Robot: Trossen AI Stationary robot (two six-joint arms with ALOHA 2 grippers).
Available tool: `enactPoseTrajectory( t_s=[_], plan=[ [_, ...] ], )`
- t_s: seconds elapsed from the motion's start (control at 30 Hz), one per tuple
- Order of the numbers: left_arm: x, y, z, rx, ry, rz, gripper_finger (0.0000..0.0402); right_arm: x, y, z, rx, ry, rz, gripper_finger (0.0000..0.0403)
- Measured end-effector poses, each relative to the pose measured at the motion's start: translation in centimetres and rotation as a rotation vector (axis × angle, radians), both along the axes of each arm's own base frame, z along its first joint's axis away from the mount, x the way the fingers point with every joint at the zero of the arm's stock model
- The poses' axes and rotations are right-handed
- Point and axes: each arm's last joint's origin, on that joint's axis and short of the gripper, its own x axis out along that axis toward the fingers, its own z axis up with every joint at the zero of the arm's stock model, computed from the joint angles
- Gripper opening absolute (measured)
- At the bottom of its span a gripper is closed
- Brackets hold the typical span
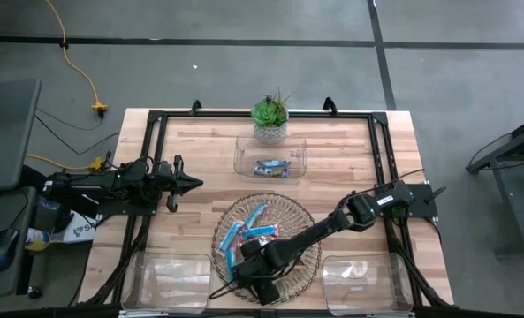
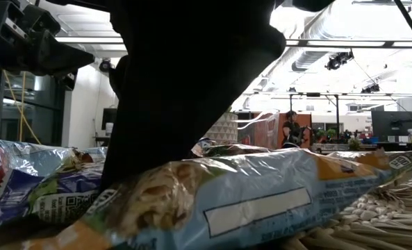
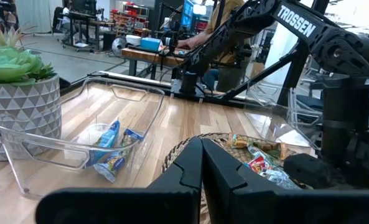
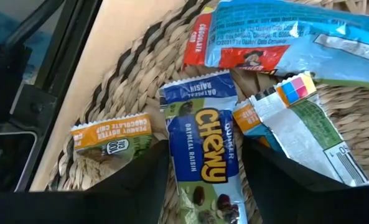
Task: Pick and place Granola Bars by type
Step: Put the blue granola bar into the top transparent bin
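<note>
Right end effector [image 4: 203, 174]: down in the round wicker tray [image 1: 292, 212], fingers apart, straddling a blue Chewy oatmeal raisin bar [image 4: 203, 155] that lies flat on the weave; contact cannot be told. Right wrist view only: a peanut butter chocolate chip bar [image 4: 112, 140] just beside it. High view: more granola bars [image 1: 244, 234] in the tray; two in the clear bin [image 1: 270, 155] near the potted succulent [image 1: 270, 115]. Left end effector [image 1: 195, 184]: waiting above the tabletop [image 1: 200, 141], fingers together.
</note>
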Motion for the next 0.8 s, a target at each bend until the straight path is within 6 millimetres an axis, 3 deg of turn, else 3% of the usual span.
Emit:
enactPoseTrajectory(
  t_s=[0.3,0.8],
  plan=[
    [0.0,0.0,0.0,0.0,0.0,0.0,0.0001,0.1,-0.06,-0.08,0.009,-0.001,0.0,0.0186],
    [0.0,0.0,-0.01,0.0,0.0,0.0,0.0001,0.08,-0.09,-0.15,-0.01,-0.008,0.011,0.0131]
  ],
)
